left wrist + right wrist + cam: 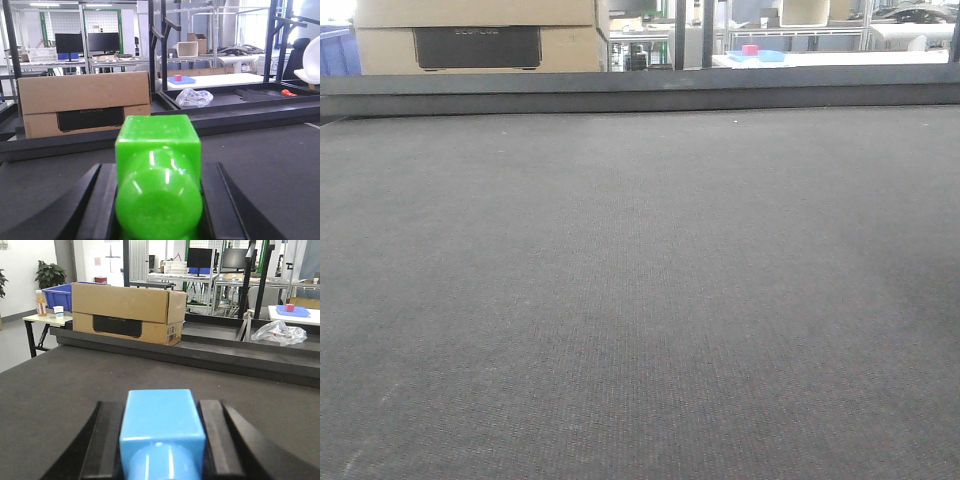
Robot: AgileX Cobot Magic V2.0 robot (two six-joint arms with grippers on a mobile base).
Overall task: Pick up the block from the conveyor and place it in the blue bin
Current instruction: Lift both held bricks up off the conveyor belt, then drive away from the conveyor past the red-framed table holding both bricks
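It was a lab or workshop. A wide dark conveyor [640,300] ran through an open hall of aluminium-frame racks [216,40]. Computer monitors [87,42] stood on tables behind. A cardboard box [125,312] and a blue bin [56,296] sat beyond the belt, near a potted plant [50,274].

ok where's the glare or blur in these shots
left wrist: white glare streaks on the close green shape, window top right blown out; right wrist: fainter streaks on the blue shape; front: conveyor matte, no glare, top-left corner blown white

Cardboard box [84,102] label, print illegible
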